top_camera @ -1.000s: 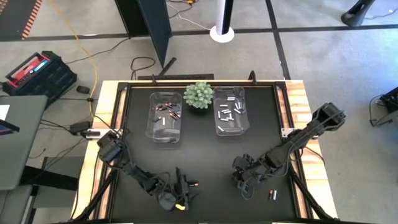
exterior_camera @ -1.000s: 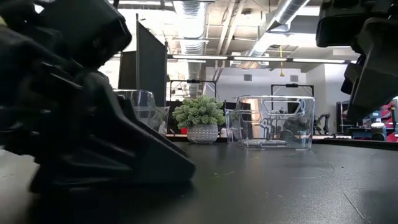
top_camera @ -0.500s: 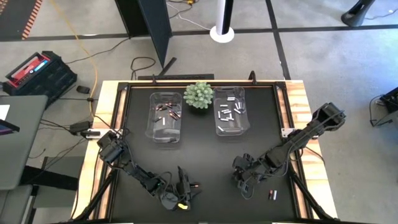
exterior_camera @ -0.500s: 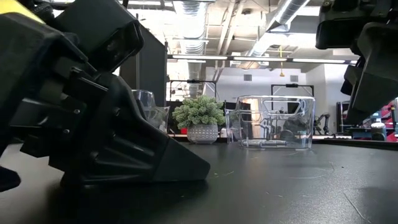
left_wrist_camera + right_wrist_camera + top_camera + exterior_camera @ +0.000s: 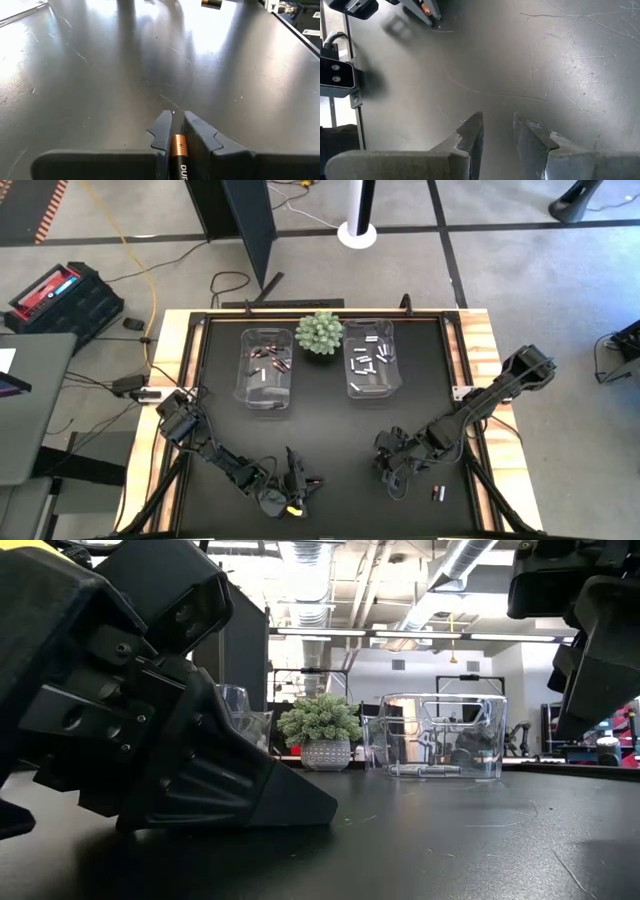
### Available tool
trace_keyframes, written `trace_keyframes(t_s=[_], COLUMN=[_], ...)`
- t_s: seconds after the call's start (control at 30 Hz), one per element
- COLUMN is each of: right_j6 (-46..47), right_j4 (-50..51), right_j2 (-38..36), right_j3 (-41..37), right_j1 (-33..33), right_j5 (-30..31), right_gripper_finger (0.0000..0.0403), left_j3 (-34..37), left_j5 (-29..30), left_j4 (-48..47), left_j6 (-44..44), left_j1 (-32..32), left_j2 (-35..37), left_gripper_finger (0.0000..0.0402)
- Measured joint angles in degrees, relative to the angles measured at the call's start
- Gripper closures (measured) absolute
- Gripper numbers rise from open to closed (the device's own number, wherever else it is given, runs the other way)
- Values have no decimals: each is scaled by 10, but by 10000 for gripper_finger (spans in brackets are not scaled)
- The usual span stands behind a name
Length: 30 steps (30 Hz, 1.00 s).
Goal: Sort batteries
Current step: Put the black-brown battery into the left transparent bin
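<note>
1. One cell is in play: the left gripper (image 5: 173,131) pinches a dark battery (image 5: 177,150) with a copper band between its fingers, low at the near edge of the table (image 5: 330,430).
2. The pinch looks narrow and close to the cell's end, so the battery could twist or slip out on the lift if the arm swings fast.
3. The right gripper (image 5: 497,131) hovers over bare mat with its fingers spread and nothing between them; a second dark battery (image 5: 437,493) lies just beside it, near the right rim.
4. That loose cell could roll off toward the table's edge if nudged.
5. The left bin (image 5: 268,368) holds dark cells, the right bin (image 5: 369,358) pale ones, and the plant (image 5: 320,332) sits between them.
6. The middle of the mat is open, so the carry has room; the risk is clipping a bin wall on the drop.
</note>
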<state>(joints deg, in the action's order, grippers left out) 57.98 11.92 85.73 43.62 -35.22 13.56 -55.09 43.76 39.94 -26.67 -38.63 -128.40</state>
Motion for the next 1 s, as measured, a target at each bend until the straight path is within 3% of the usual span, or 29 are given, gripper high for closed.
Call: trace_keyframes(t_s=[0.17,0.4,0.57,0.7,1.0], right_j6=[0,0,0,0,5], right_j4=[0,0,0,-2,-11], right_j2=[0,0,0,0,0], right_j3=[0,0,0,0,0], right_j1=[0,0,0,0,6], right_j5=[0,0,0,6,36], right_gripper_finger=[277,277,277,277,277], left_j3=[0,1,2,5,3], left_j5=[-2,-3,-23,-51,-65], left_j4=[0,3,-8,-69,-289], left_j6=[-1,-2,24,84,272], left_j1=[0,0,7,26,118], left_j2=[0,5,38,102,340], left_gripper_finger=[358,370,361,365,361])
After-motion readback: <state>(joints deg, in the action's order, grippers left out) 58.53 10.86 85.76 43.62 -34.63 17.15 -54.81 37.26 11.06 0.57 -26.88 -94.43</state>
